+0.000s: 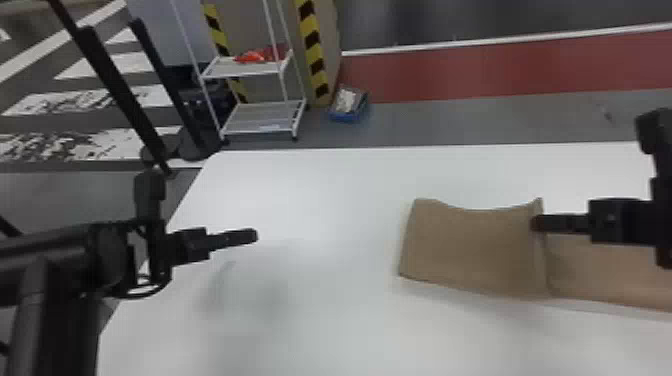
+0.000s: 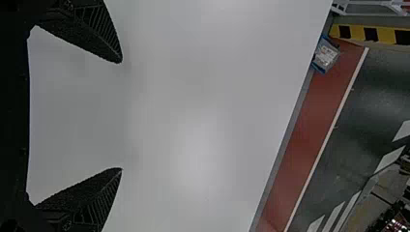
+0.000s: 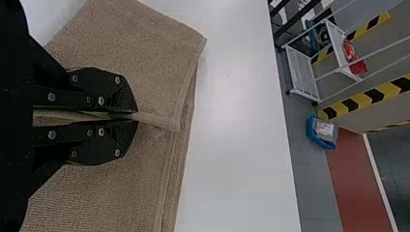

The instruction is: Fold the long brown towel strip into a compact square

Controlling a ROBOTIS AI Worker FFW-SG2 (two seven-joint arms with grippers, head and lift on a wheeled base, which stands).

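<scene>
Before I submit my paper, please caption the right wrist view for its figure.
The right claw pinches a fold of brown towel on a white table.

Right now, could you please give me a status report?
Left gripper open above table.
Right gripper pinching brown towel, partly folded.
Possibly in the way: right arm over towel.

Left pincer (image 1: 254,235) gapes, right pincer (image 1: 537,223) pinches tight.

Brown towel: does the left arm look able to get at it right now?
Probably, at its left end: a stretch of white table separates the brown towel from the open left tool, with no visible obstacle. Farther right, the right tool, pinching a fold, may get in the way.
</scene>
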